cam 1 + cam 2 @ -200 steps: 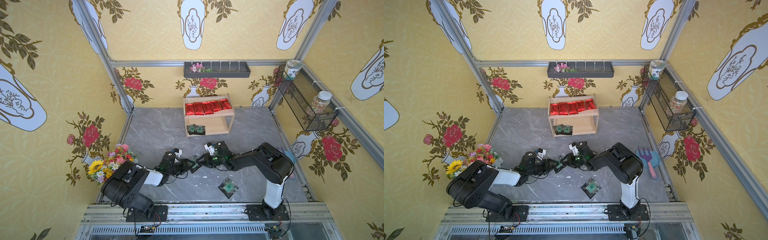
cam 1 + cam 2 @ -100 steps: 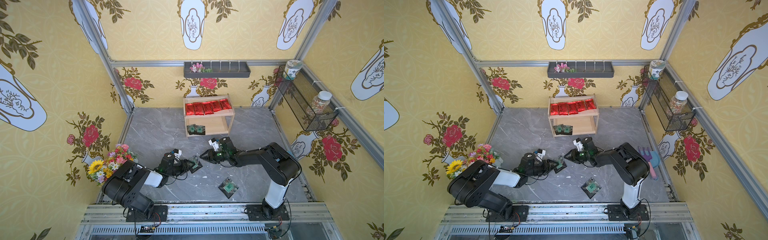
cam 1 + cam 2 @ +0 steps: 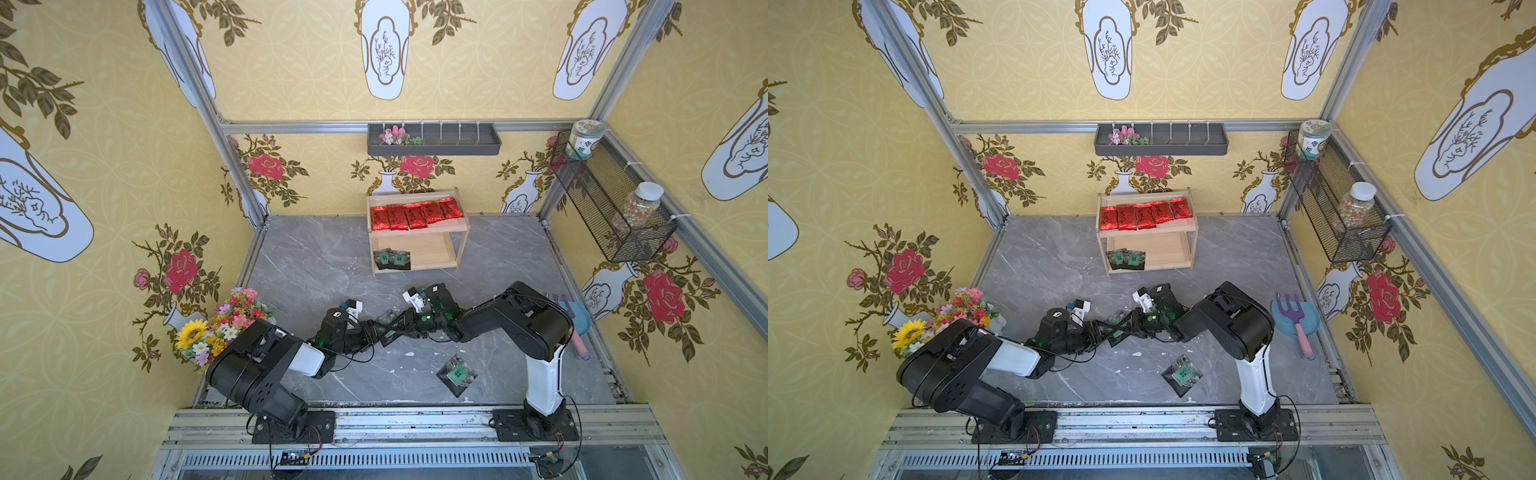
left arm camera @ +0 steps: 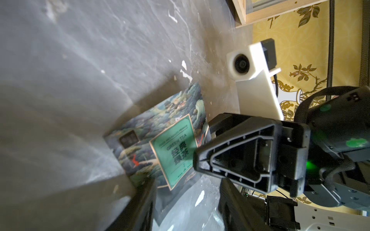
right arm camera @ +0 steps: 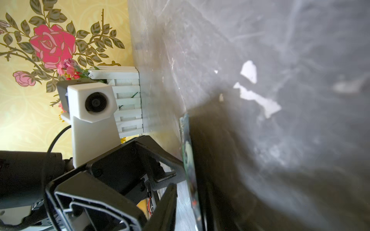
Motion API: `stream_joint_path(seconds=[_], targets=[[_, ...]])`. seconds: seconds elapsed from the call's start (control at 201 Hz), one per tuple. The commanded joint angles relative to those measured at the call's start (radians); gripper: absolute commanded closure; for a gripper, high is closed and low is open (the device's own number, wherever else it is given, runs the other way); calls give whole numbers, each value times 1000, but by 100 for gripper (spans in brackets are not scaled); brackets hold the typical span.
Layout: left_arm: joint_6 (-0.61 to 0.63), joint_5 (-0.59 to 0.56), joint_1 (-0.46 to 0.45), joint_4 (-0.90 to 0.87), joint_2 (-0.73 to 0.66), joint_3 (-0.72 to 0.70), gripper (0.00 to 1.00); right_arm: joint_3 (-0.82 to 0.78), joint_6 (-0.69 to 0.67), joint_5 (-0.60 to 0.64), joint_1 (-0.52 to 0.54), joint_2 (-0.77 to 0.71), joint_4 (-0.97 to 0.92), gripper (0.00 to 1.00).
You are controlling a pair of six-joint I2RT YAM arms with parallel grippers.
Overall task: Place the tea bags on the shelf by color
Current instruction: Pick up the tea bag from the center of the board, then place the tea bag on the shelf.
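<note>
Left end effector (image 3: 374,330) had its fingers apart at a green tea packet (image 4: 172,152) above the bench (image 3: 311,257), at 6 o'clock from the shelf (image 3: 451,249). Whether the right end effector (image 3: 402,325), straddling it, had clamped could not be told. The packet looked light, slick and crumply, best pinched at a sealed edge.

- Both top views: tea bag (image 3: 385,319) mostly hidden between left gripper (image 3: 374,332) and right gripper (image 3: 399,326).
- The left wrist view's edge cuts off all but a shelf (image 4: 240,14) corner.
- Writing on the red sachets (image 3: 415,216) is too small to read.

Sachets (image 3: 415,216) lie above packets (image 3: 392,259) on the shelf (image 3: 434,252).
</note>
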Motion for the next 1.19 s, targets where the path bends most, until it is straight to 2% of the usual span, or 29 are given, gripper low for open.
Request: stream_joint_path(seconds=[0.0, 0.169, 0.398, 0.468, 0.598, 0.787, 0.961, 1.185], targets=[[1, 2, 1, -30, -21, -8, 43, -4, 29, 1, -2, -6, 55, 76], [5, 0, 3, -100, -103, 23, 41, -9, 24, -7, -3, -20, 67, 87], [-3, 27, 41, -206, -245, 60, 36, -37, 10, -56, -36, -72, 123, 94], [-24, 56, 96, -204, -278, 57, 35, -45, -6, -81, -55, -105, 122, 94], [-80, 127, 142, -137, -307, 39, 33, -35, -56, -136, -77, -178, 68, 94], [-183, 253, 154, 133, -252, 26, 32, 13, -71, -208, -69, -218, 32, 93], [-268, 312, 154, 354, -177, 18, 41, 56, -60, -242, -47, -204, 26, 92], [-264, 300, 154, 390, -142, -6, 60, 59, -69, -261, -52, -221, 6, 90]])
